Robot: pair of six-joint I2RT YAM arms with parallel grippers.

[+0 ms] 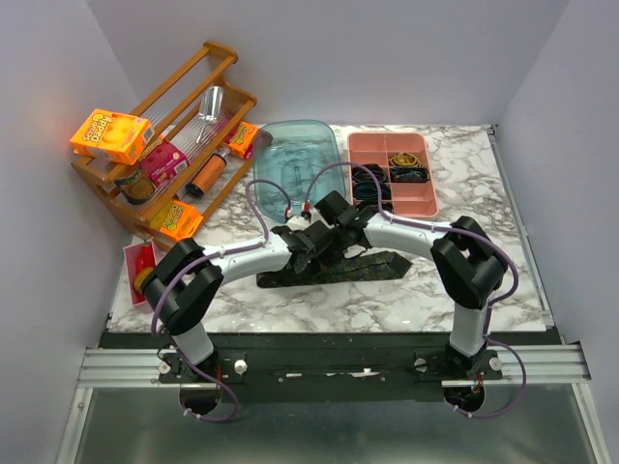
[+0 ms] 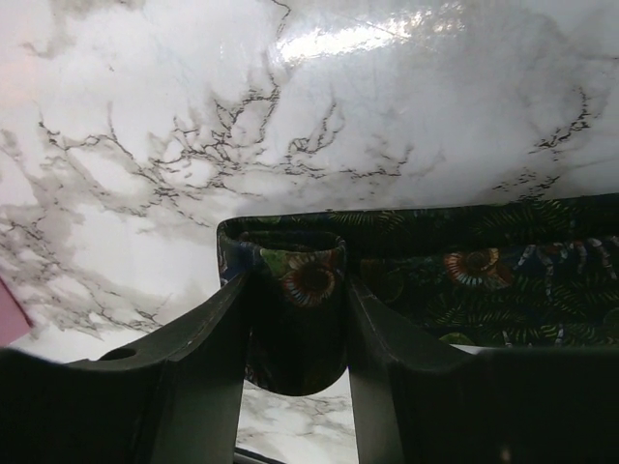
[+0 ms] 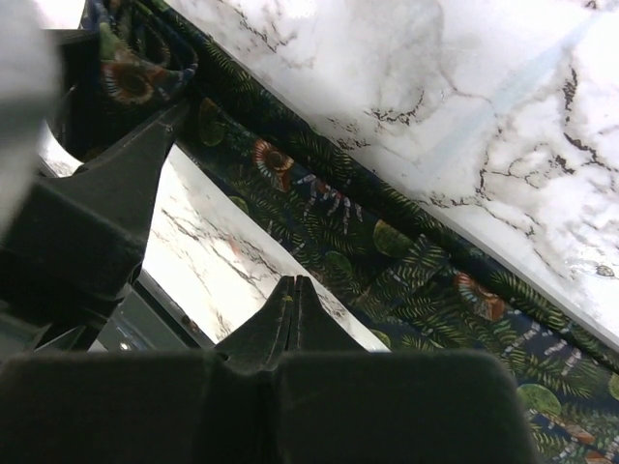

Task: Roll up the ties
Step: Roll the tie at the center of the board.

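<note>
Here, a tie [image 1: 340,268] of dark cloth with a leaf-and-shell print is shown lying lengthwise across the middle of the marble table [image 1: 484,193], between the two arms. One portion of it is turned over into a small, loose roll [image 2: 290,261]. The roll is flanked by the fingers [image 2: 227,329] of the left gripper [image 2: 295,287], which are set partly apart and close against its sides. Whether the roll is pinched or merely bracketed cannot be told. The right gripper [image 3: 295,290] is seen with its fingers pressed together on nothing, its tip held over the near edge of the flat run of the tie. Contact with the cloth cannot be confirmed.

Several failures are judged possible from this position:
- The roll is barely begun, and it may be sprung open if the left fingers are parted before the turn is weighted.
- On the glossy marble the flat run may be dragged instead of wound, so that a slack or skewed coil is produced.
- The cloth may be snagged or bunched by the closed right tip if it is pushed sideways.
- The two grippers are placed close together, so a knock between them is risked
</note>
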